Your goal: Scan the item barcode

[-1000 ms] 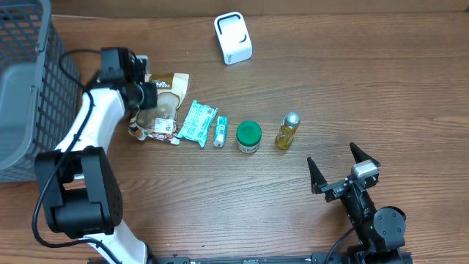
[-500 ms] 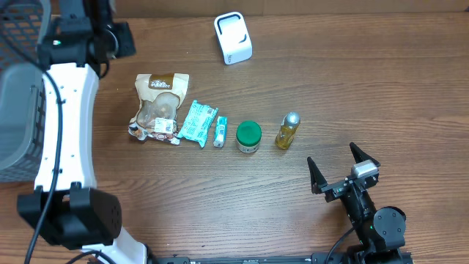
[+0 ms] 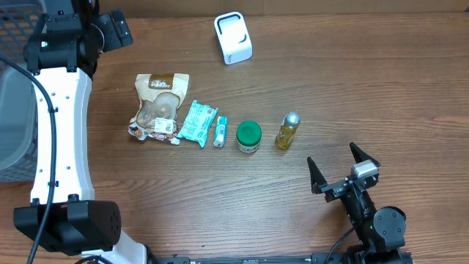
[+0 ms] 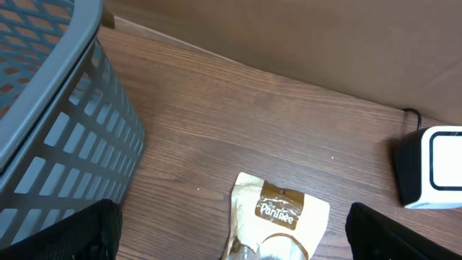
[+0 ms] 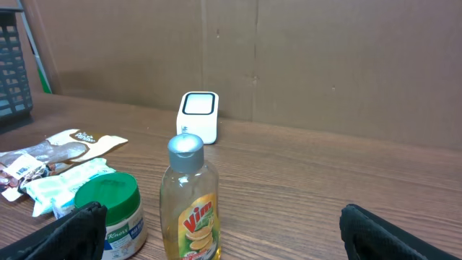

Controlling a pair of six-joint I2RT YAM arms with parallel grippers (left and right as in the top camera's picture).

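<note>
A row of items lies mid-table: a tan snack bag (image 3: 157, 106), a teal packet (image 3: 198, 121), a small tube (image 3: 220, 132), a green-lidded jar (image 3: 248, 136) and a yellow Vim bottle (image 3: 288, 130). The white scanner (image 3: 233, 37) stands at the back. My left gripper (image 3: 117, 29) hangs open at the back left, above and behind the snack bag (image 4: 278, 220), holding nothing. Its wrist view shows the scanner (image 4: 433, 166) at the right edge. Near the front right, my right gripper (image 3: 333, 160) is open and empty, facing the bottle (image 5: 189, 202) and the jar (image 5: 108, 213).
A grey mesh basket (image 3: 15, 88) stands at the table's left edge, close beside the left arm, and its wall (image 4: 43, 108) fills the left of the left wrist view. A brown cardboard wall runs along the back.
My left gripper has opened and risen from the snack bag toward the back left. The bag stays lying on the table. The right arm has not moved.
</note>
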